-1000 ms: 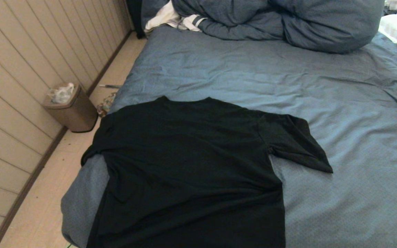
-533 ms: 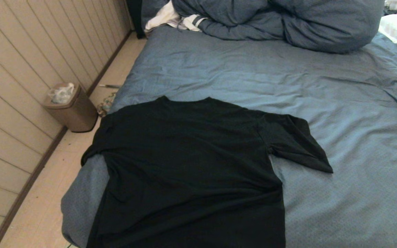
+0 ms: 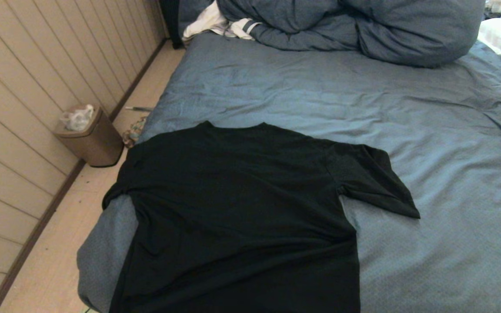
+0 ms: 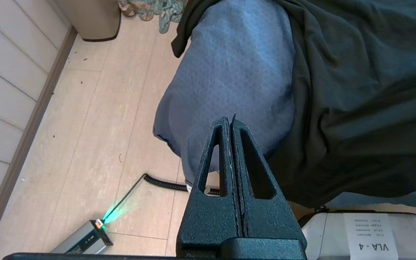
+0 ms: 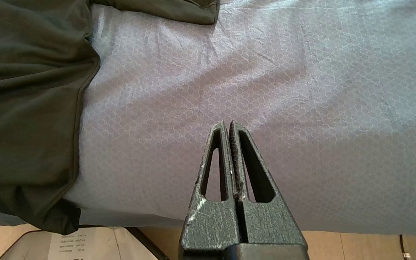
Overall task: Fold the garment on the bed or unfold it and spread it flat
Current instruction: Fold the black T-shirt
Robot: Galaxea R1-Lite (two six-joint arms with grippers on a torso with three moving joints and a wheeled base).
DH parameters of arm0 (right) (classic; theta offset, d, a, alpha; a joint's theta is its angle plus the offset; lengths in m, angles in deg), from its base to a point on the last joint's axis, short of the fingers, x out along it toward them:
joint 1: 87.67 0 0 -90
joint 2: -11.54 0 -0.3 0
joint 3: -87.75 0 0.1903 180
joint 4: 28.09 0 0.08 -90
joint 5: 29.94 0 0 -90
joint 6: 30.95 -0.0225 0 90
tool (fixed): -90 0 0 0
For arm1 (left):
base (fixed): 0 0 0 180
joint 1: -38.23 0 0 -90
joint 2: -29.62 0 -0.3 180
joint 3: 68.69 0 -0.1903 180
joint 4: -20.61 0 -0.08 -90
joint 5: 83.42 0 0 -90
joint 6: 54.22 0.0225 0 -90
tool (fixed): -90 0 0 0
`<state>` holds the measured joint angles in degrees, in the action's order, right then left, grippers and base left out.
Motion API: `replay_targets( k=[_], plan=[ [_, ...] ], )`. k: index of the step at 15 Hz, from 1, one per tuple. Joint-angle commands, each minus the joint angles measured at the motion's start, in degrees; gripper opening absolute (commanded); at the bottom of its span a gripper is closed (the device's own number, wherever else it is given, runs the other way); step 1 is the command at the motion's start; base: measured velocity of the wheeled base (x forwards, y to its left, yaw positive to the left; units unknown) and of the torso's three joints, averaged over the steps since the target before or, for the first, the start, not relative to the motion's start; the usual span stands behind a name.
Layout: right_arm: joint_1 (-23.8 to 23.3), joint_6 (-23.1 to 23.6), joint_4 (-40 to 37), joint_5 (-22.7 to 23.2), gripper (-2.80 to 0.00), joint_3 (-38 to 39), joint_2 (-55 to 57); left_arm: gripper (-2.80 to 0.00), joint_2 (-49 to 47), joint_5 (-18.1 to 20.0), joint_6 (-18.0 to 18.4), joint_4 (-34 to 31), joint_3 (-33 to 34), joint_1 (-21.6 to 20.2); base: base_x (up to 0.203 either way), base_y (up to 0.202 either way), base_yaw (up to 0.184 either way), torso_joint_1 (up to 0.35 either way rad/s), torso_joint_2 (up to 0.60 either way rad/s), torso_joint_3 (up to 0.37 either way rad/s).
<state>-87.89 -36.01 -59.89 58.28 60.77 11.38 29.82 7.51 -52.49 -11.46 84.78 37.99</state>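
Head view: black T-shirt (image 3: 242, 217), plain side up, spread flat at the near left corner of the bed (image 3: 407, 130), one sleeve hanging over the left edge; blue duvet (image 3: 363, 30) and white striped clothing (image 3: 215, 21) at the far end, a bin (image 3: 91, 137) on the floor, neither arm in sight. Left wrist view: left gripper (image 4: 230, 121), fingers pressed together and empty, apparently off the near bed corner, above the floor. Right wrist view: right gripper (image 5: 228, 124), likewise pressed together and empty, over bare sheet beside the shirt's side edge.

One garment (image 3: 242, 208), one bed (image 3: 429, 174), one bin (image 3: 91, 139), two pincers.
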Motion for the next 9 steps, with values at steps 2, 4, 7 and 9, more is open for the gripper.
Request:
replay_targets(
  k=[2, 4, 7, 9],
  plan=[
    [0.04, -0.39, -0.1, -0.15, -2.8, 0.0, 0.08, -2.8, -0.03, 0.01, 0.03, -0.08, -0.01, -0.02, 0.0, 0.0, 0.0, 0.0, 0.0, 0.0],
    [0.0, -0.39, -0.09, -0.15, -2.8, 0.0, 0.16, -2.8, -0.03, 0.04, 0.03, -0.08, -0.01, -0.02, 0.0, 0.0, 0.0, 0.0, 0.0, 0.0],
    [0.04, -0.39, -0.09, -0.15, -2.8, 0.0, 0.12, -2.8, -0.03, 0.13, 0.2, -0.08, -0.01, -0.02, 0.0, 0.0, 0.0, 0.0, 0.0, 0.0],
    [0.04, -0.39, -0.11, -0.15, -2.8, 0.0, 0.08, -2.8, -0.03, 0.13, 0.2, -0.08, -0.01, -0.02, 0.0, 0.0, 0.0, 0.0, 0.0, 0.0]
  ],
)
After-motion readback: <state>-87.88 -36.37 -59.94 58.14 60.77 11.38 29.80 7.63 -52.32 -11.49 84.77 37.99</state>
